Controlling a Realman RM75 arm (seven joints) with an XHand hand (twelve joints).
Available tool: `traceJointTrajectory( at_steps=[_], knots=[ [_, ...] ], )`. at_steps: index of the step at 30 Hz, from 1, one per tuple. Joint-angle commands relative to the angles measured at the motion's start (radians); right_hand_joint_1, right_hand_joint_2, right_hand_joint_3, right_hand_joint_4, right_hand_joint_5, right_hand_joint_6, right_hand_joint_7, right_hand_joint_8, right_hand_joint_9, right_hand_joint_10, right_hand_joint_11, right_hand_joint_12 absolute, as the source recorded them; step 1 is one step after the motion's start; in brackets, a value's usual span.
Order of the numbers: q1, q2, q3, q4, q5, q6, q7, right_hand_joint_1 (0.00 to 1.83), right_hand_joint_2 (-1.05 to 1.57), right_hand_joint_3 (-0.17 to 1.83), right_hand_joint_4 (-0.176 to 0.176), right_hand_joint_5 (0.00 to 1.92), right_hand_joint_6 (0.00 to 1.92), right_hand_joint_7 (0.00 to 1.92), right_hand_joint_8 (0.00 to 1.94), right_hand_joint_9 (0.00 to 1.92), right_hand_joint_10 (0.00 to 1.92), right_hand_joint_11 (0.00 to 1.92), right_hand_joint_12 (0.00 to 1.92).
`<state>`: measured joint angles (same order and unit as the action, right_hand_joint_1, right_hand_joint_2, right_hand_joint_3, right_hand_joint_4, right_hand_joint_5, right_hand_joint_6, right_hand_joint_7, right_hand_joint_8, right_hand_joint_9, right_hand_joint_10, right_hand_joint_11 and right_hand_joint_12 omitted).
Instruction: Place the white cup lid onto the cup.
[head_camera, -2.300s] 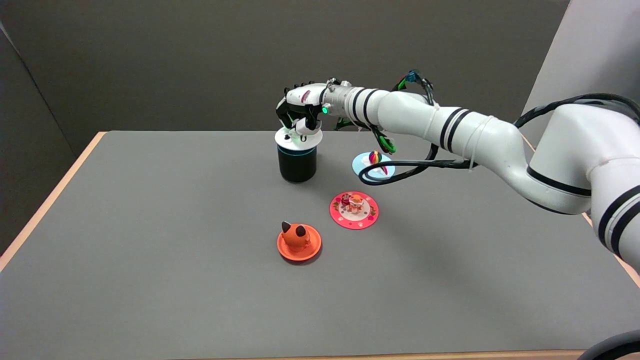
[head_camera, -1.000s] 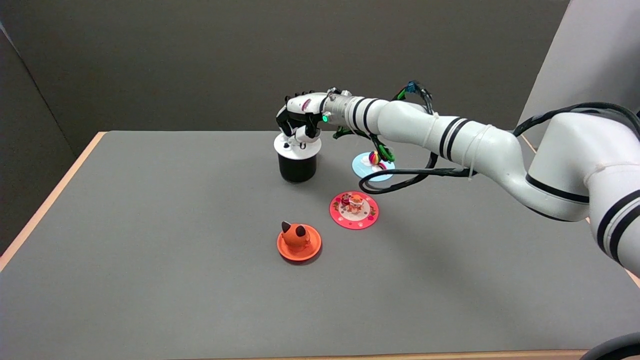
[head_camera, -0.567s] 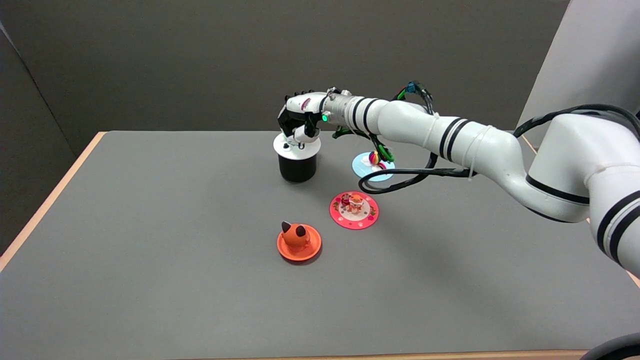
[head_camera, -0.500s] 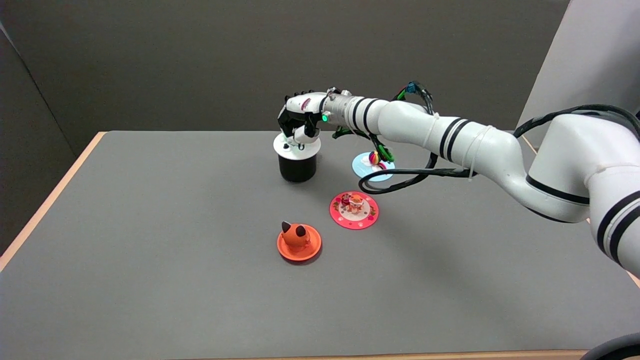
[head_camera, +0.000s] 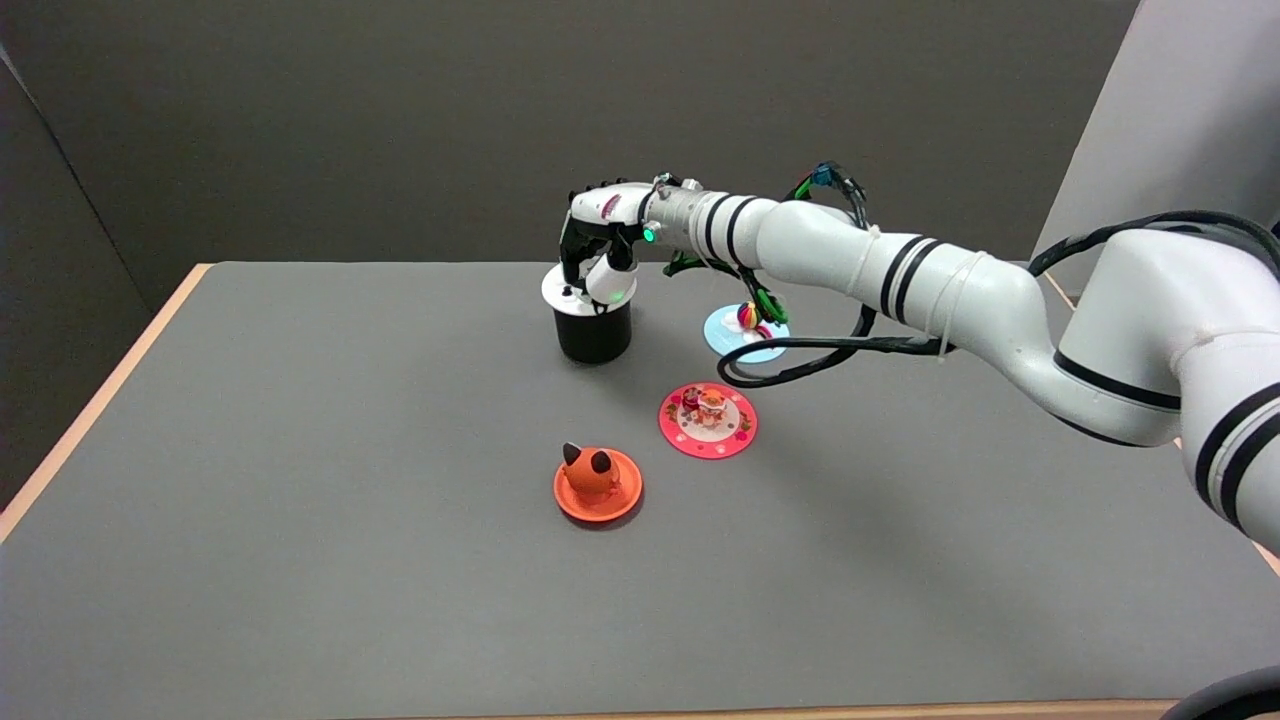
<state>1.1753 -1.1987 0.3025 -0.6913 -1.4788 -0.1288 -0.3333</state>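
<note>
One white cup lid (head_camera: 575, 287) sits on top of the black cup (head_camera: 593, 333) at the table's (head_camera: 300, 500) far side. Right hand (head_camera: 598, 235) is directly above, fingers curled down onto the lid; whether they grip it I cannot tell.

White, black and bright lids on a grey table

The table (head_camera: 300, 520) is plain dark grey with a pale wood-coloured edge showing at the left and bottom of the frame. The cup (head_camera: 594, 335), above centre, is black, and the cup lid (head_camera: 560, 290) on it is white with a small dark spot. The right hand (head_camera: 598, 245) over it is black and white with a green light, and its arm (head_camera: 900, 270) is white with black bands, carrying green, blue and black cables. The orange lid (head_camera: 598, 486) at centre bears an orange figure with dark ears. The pink lid (head_camera: 708, 420) has a white middle and what looks like small dotted decoration. The light blue lid (head_camera: 745, 335) holds a multicoloured striped ball.
</note>
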Motion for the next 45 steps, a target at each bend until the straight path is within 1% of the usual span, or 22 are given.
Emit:
traceJointTrajectory(
  at_steps=[1, 5, 6, 7, 11, 19, 21, 25, 26, 33, 36, 39, 42, 44, 45],
  knots=[
    [-0.004, 0.004, 0.01, -0.011, -0.001, 0.005, 0.0, 0.91, 0.74, 0.94, -0.126, 0.77, 0.25, 0.76, 0.3, 0.54, 0.54, 0.46, 0.32],
    [-0.008, 0.005, 0.03, -0.021, -0.003, 0.01, -0.012, 0.92, 0.74, 0.94, -0.124, 0.78, 0.25, 0.77, 0.29, 0.55, 0.51, 0.46, 0.32],
    [-0.011, 0.007, 0.045, -0.029, -0.003, 0.007, -0.038, 0.96, 0.76, 0.87, -0.124, 0.79, 0.27, 0.77, 0.3, 0.56, 0.48, 0.48, 0.29],
    [-0.012, 0.009, 0.058, -0.033, 0.001, 0.002, -0.064, 0.98, 0.77, 0.84, -0.123, 0.79, 0.28, 0.77, 0.3, 0.57, 0.47, 0.49, 0.28],
    [-0.014, 0.013, 0.082, -0.051, 0.004, 0.002, -0.084, 0.98, 0.78, 0.82, -0.105, 0.81, 0.33, 0.76, 0.37, 0.57, 0.49, 0.49, 0.27],
    [-0.001, 0.02, 0.095, -0.074, 0.004, 0.002, -0.093, 0.98, 0.79, 0.81, -0.101, 0.81, 0.34, 0.76, 0.41, 0.58, 0.51, 0.5, 0.27],
    [0.006, 0.023, 0.095, -0.084, 0.004, 0.002, -0.093, 0.91, 0.77, 0.89, -0.101, 0.81, 0.34, 0.76, 0.43, 0.56, 0.54, 0.5, 0.29],
    [0.016, 0.029, 0.105, -0.098, 0.001, 0.002, -0.093, 0.92, 0.77, 0.89, -0.099, 0.81, 0.35, 0.76, 0.44, 0.57, 0.55, 0.5, 0.29],
    [0.019, 0.032, 0.111, -0.103, -0.003, 0.003, -0.093, 0.98, 0.79, 0.81, -0.098, 0.82, 0.35, 0.77, 0.43, 0.58, 0.53, 0.5, 0.28],
    [0.022, 0.064, 0.149, -0.158, -0.007, 0.023, -0.093, 0.98, 0.79, 0.8, -0.099, 0.82, 0.35, 0.78, 0.43, 0.59, 0.53, 0.52, 0.29],
    [0.007, 0.09, 0.159, -0.202, -0.007, 0.041, -0.093, 0.98, 0.79, 0.8, -0.102, 0.83, 0.35, 0.78, 0.43, 0.6, 0.55, 0.52, 0.29],
    [-0.02, 0.142, 0.173, -0.272, -0.007, 0.061, -0.093, 0.98, 0.79, 0.8, -0.102, 0.83, 0.36, 0.79, 0.43, 0.6, 0.57, 0.53, 0.3],
    [-0.071, 0.211, 0.206, -0.354, -0.007, 0.086, -0.093, 0.98, 0.79, 0.79, -0.1, 0.83, 0.36, 0.8, 0.44, 0.61, 0.57, 0.54, 0.31],
    [-0.134, 0.269, 0.251, -0.421, -0.007, 0.112, -0.093, 0.99, 0.8, 0.79, -0.098, 0.84, 0.36, 0.82, 0.44, 0.62, 0.59, 0.56, 0.33],
    [-0.154, 0.275, 0.267, -0.444, -0.007, 0.121, -0.093, 0.99, 0.79, 0.79, -0.101, 0.85, 0.37, 0.83, 0.43, 0.63, 0.6, 0.56, 0.34]
  ],
)
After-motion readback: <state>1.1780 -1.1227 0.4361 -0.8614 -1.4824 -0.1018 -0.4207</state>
